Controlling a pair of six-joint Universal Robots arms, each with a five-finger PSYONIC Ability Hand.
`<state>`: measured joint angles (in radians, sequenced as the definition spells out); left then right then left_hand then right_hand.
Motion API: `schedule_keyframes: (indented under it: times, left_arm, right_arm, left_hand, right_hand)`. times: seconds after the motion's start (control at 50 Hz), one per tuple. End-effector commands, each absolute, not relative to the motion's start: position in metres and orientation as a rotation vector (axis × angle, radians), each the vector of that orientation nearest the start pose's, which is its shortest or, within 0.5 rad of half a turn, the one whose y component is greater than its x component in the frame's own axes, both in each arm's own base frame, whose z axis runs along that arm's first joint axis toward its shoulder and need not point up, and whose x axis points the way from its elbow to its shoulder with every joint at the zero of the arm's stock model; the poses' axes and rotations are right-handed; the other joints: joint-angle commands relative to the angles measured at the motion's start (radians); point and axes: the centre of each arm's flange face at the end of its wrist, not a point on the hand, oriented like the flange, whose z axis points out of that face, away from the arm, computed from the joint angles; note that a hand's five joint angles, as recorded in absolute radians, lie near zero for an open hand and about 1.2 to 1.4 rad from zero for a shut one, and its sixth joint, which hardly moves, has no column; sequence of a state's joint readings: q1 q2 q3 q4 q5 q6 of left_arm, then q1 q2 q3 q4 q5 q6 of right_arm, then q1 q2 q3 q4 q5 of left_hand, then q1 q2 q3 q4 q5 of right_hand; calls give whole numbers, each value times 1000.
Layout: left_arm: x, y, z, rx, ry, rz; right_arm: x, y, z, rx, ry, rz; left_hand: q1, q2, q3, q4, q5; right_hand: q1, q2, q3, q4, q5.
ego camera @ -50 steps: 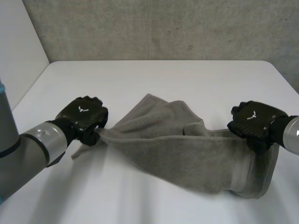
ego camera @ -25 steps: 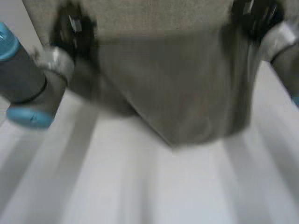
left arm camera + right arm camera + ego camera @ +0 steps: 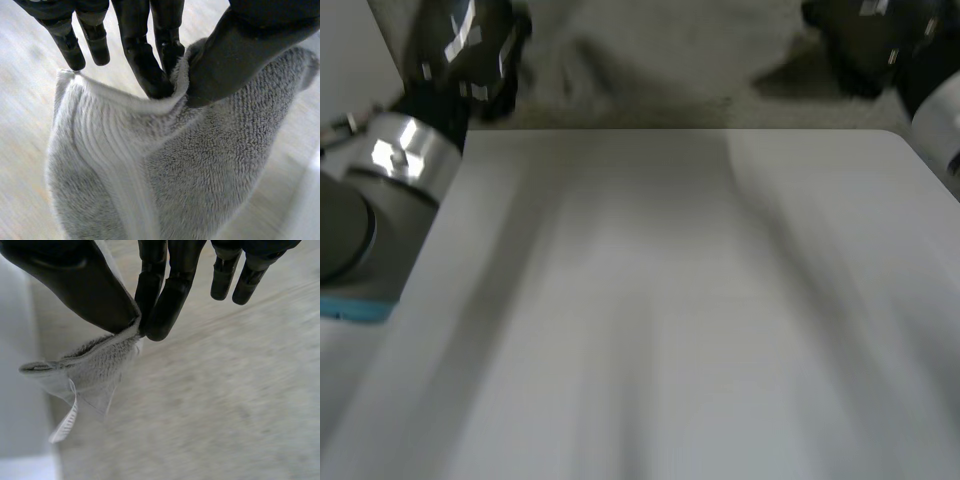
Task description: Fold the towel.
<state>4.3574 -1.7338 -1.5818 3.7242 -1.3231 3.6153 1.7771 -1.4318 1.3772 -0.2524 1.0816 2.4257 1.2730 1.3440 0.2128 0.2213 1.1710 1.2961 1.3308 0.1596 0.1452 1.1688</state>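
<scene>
towel (image 3: 200, 165) is up off the table (image 3: 670, 300), hanging in the air btwn the two hands, held by its top edge. left hand (image 3: 235, 55) pinches it w/ thumb on one side and the nearer fingers on the other, right at the ribbed hem band (image 3: 115, 160). its other fingers are straight and touch nothing. below that pinch the cloth drops away in a thick bunch. right hand (image 3: 90, 285) pinches a corner, thumb vs the nearer fingers, w/ only a small bit of terry inside the grip. its other fingers are straight and free. a thin white care tag (image 3: 65, 425) dangles off that corner.

head view: both hands sit high over the far side of the table, well apart. the cloth btwn them is a smear, so can't tell how evenly it hangs or if the low edge touches the table.

risks, as i judge them:
- right grip looks the weak one. so little cloth is in it that a quick swing or a tug from the other arm could pull the corner out, and the towel would drop on one side.
- left pinch sits in from the corner, prob. on a bunch. laid down like that, the edge would likely crease, not lie flat.
- hands moving apart too far: tension, slip. too close: sag, and the fold line wanders.
- tag could get trapped in the fold. minor.
</scene>
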Motion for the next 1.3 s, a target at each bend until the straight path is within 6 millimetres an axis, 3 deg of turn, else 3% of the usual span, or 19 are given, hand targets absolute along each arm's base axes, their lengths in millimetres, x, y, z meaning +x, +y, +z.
schedule_keyframes:
  times: [0.02, 0.04, 0.08, 0.1, 0.14, 0.24, 0.38, 0.58, 0.72, 0.78, 0.9, 1.04, 1.14, 1.3]
  left_arm:
    - [-252, -278, 215, 1118, 1932, -2283]
    - [-252, -278, 215, 1118, 1933, -2282]
    - [-249, -267, 186, 1157, 2054, -2180]
    - [-249, -267, 186, 1157, 2054, -2179]
    - [-248, -259, 171, 1180, 2121, -2115]
    - [-249, -248, 161, 1211, 2170, -2065]
    - [-251, -237, 160, 1250, 2217, -2017]
    - [-249, -227, 164, 1218, 2235, -1969]
    - [-250, -216, 157, 1215, 2250, -1926]
    - [-249, -213, 153, 1210, 2263, -1900]
    - [-249, -210, 146, 1190, 2275, -1860]
    - [-246, -211, 134, 1169, 2298, -1804]
    - [-242, -215, 130, 1133, 2306, -1771]
    - [-238, -218, 130, 1096, 2308, -1758]
  right_arm:
    - [233, -290, 255, -1556, 1605, -2262]
    - [233, -290, 255, -1557, 1606, -2262]
    - [231, -279, 216, -1643, 1688, -2125]
    - [231, -279, 216, -1643, 1688, -2125]
    - [228, -272, 194, -1723, 1741, -2051]
    - [221, -272, 186, -1738, 1804, -2031]
    - [208, -280, 193, -1692, 1895, -2075]
    - [193, -282, 224, -1400, 1985, -2153]
    - [179, -289, 231, -1283, 2075, -2176]
    - [177, -289, 231, -1271, 2100, -2169]
    - [176, -287, 230, -1264, 2125, -2134]
    - [168, -292, 230, -1241, 2157, -2134]
    - [164, -294, 232, -1235, 2163, -2144]
    - [159, -298, 232, -1224, 2181, -2148]
  left_hand:
    - [123, 52, -38, -47, 51]
    - [123, 52, -38, -47, 51]
    - [123, 52, -38, -47, 51]
    - [123, 52, -38, -47, 51]
    - [123, 52, -38, -47, 51]
    - [123, 52, -38, -47, 51]
    - [123, 52, -38, -47, 51]
    - [123, 52, -38, -47, 51]
    - [118, 47, -38, -47, 45]
    - [-2, -73, -38, -47, -75]
    - [-26, -97, -38, -47, -98]
    - [-513, -584, -38, -47, -585]
    - [-628, -698, -38, -47, -700]
    - [-637, -708, -38, -47, -709]
  right_hand:
    - [100, 65, 15, 29, 53]
    - [100, 65, 15, 29, 53]
    - [100, 65, 15, 29, 53]
    - [100, 65, 15, 29, 53]
    - [100, 65, 15, 29, 53]
    - [100, 65, 15, 29, 53]
    - [100, 65, 15, 29, 53]
    - [100, 65, 15, 29, 53]
    - [100, 65, 15, 29, 53]
    - [100, 65, 15, 29, 53]
    - [100, 65, 15, 29, 53]
    - [100, 65, 15, 29, 53]
    - [100, 65, 15, 29, 53]
    - [100, 65, 15, 29, 53]
